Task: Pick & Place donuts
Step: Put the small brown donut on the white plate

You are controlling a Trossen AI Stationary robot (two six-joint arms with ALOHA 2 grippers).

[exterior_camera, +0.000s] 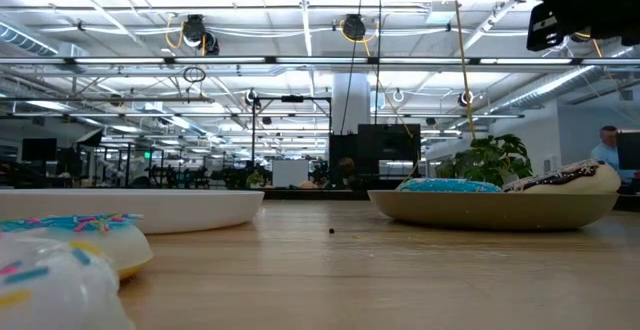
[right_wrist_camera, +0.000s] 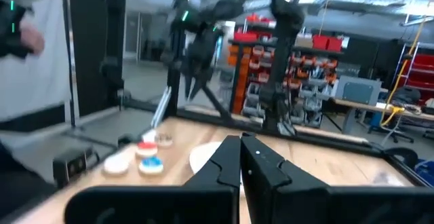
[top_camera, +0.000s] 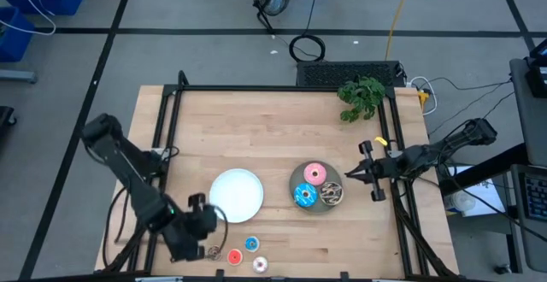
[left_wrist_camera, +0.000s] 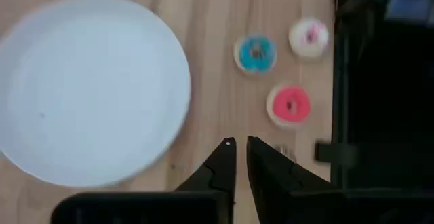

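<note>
Three larger donuts lie on the grey plate [top_camera: 293, 178]: pink [top_camera: 314, 174], blue-sprinkled [top_camera: 305, 196] and dark brown-sprinkled [top_camera: 331, 194]. The tiny ones lie on the wood by the near edge: brown [top_camera: 214, 252], red-orange [top_camera: 234, 256], blue [top_camera: 251, 244], whitish [top_camera: 260, 265]. My left gripper [left_wrist_camera: 241, 144] hovers over the table between the white plate [left_wrist_camera: 88, 88] and the tiny donuts, with only a narrow gap between its fingers. The brown donut is nearest; it peeks past one finger. My right gripper [right_wrist_camera: 241, 142] is shut, empty, right of the grey plate.
A green leafy sprig [top_camera: 362, 96] lies at the far right corner. Black frame rails [top_camera: 171, 120] line the table's sides and far edge. Bare wood spans the far half. In the low view the grey plate [exterior_camera: 500, 208] and white plate [exterior_camera: 150, 210] flank open tabletop.
</note>
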